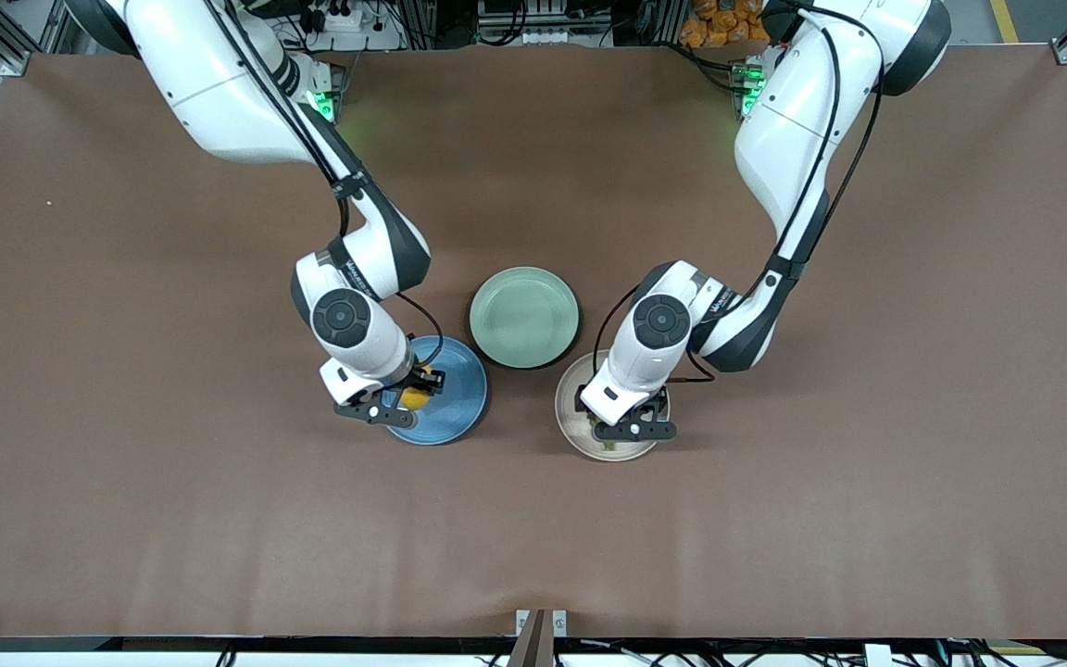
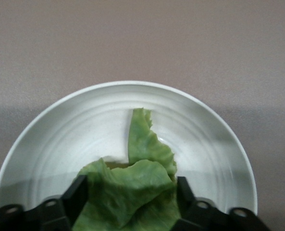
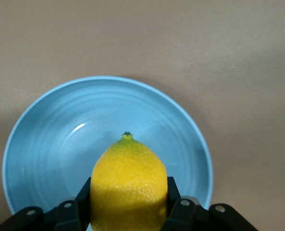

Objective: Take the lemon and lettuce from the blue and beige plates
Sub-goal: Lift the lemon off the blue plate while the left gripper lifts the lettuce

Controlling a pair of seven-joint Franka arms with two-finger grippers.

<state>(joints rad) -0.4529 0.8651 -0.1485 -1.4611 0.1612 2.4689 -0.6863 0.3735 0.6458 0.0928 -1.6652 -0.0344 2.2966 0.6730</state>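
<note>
Lemon (image 3: 128, 185) clamped, lettuce (image 2: 132, 192) between fingers

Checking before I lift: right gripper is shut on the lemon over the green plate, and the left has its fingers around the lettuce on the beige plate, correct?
Not quite. The right gripper holds the lemon over the blue plate, as the right wrist view shows; the green plate is bare. The left gripper does straddle the lettuce on the beige plate.

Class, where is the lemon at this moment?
The lemon sits between the right gripper fingers above the blue plate, beside the green plate.
</note>
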